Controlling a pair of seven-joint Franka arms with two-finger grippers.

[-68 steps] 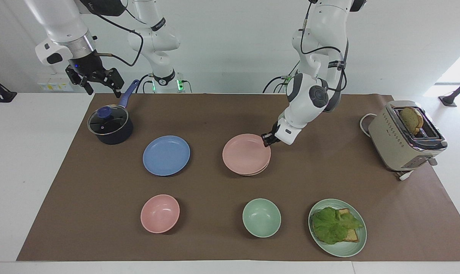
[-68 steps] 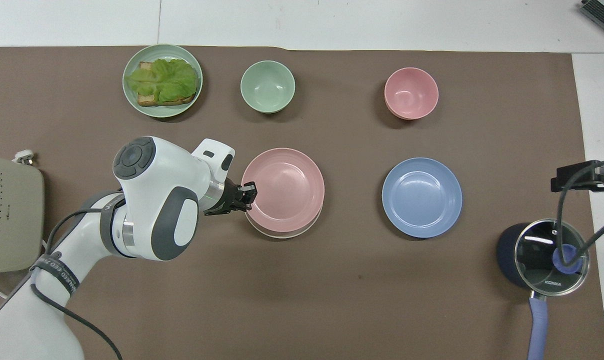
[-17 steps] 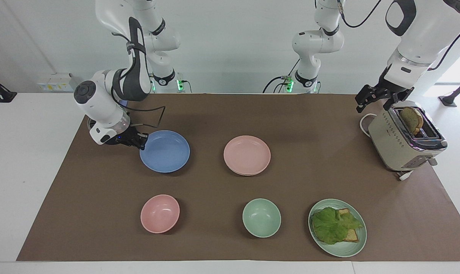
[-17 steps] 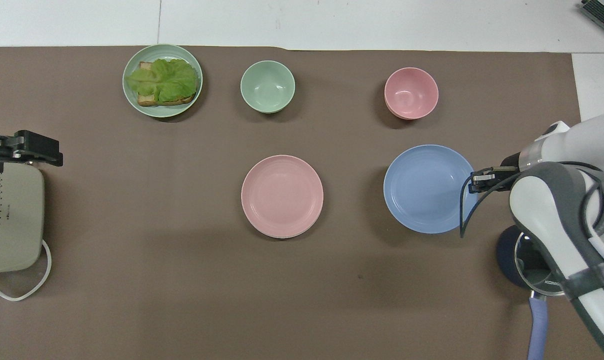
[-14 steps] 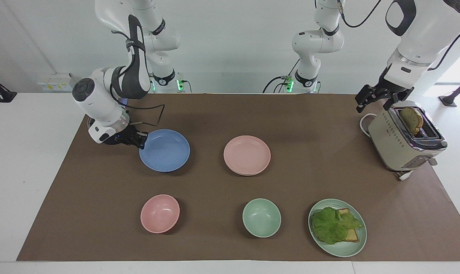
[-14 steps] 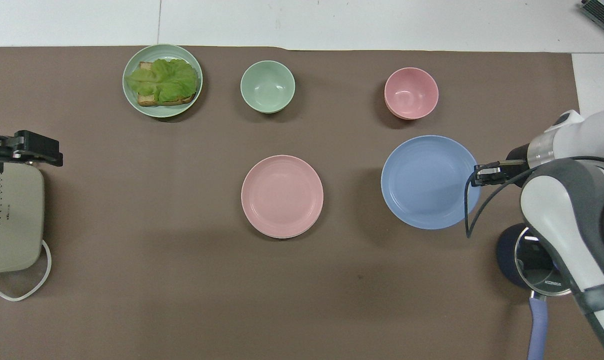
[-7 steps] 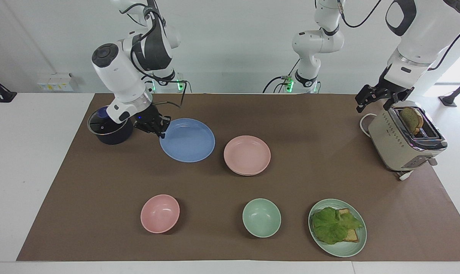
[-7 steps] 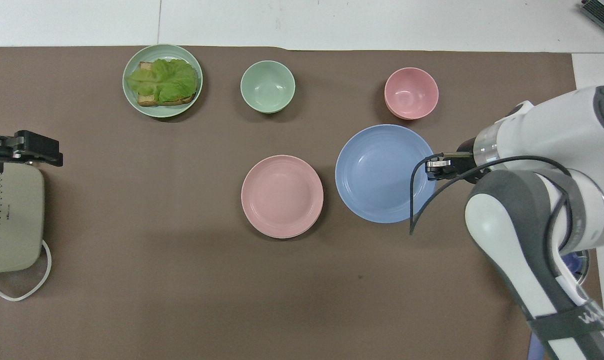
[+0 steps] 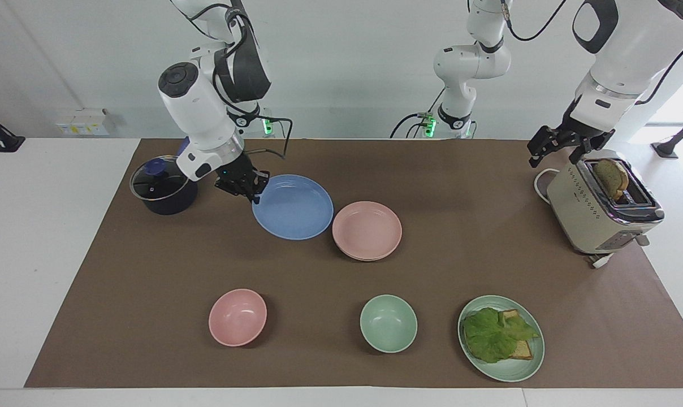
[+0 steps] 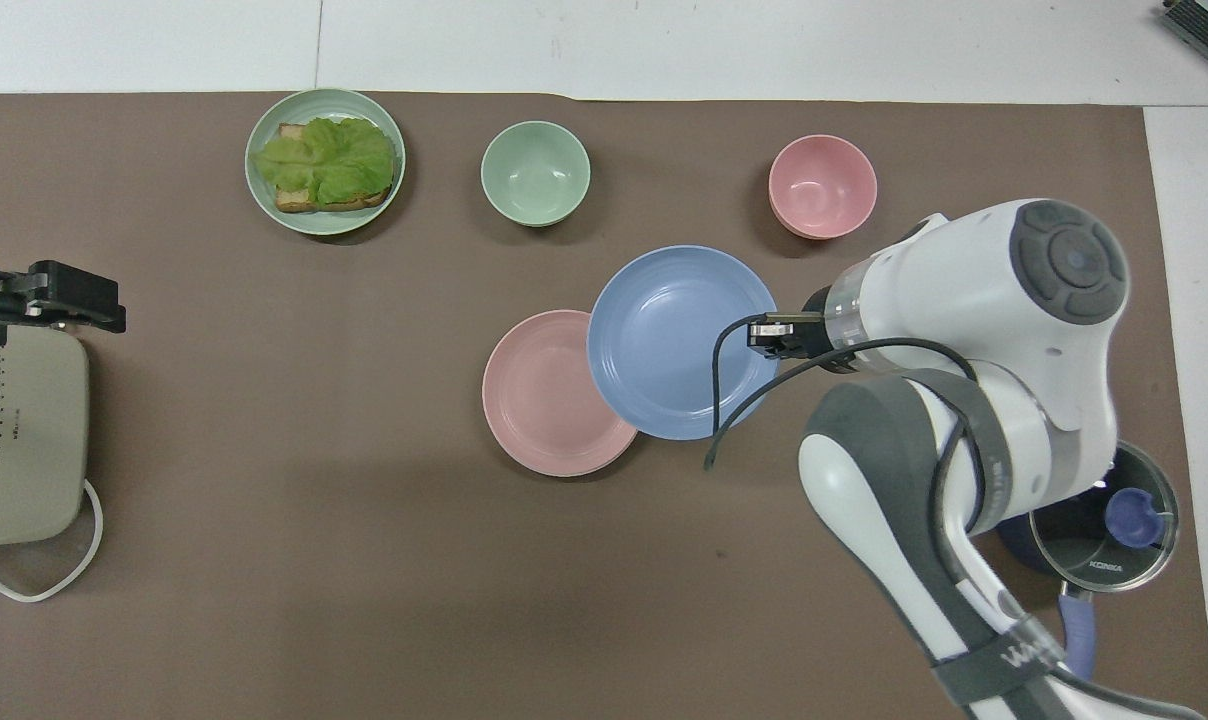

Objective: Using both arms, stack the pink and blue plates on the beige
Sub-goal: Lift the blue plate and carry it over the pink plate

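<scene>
My right gripper [image 9: 255, 193] [image 10: 767, 334] is shut on the rim of the blue plate [image 9: 293, 208] [image 10: 676, 340] and holds it in the air, roughly level. From overhead the blue plate's edge covers part of the pink plate [image 9: 367, 228] [image 10: 539, 400]. In the facing view it hangs just beside the pink plate, toward the right arm's end. The pink plate lies on the beige plate [image 9: 375, 259], of which only a thin rim shows. My left gripper [image 9: 555, 154] [image 10: 48, 297] waits open above the toaster, holding nothing.
A dark pot with a glass lid [image 9: 163, 186] [image 10: 1104, 520] stands by the right arm. A pink bowl [image 9: 237, 316], a green bowl [image 9: 388, 323] and a green plate [image 9: 510, 370] with lettuce and toast lie farther from the robots. A toaster [image 9: 593, 217] stands at the left arm's end.
The right gripper has lifted the blue plate off the mat and carried it from beside the pot toward the pink plate. The left arm has opened its gripper and moved up and over to the toaster.
</scene>
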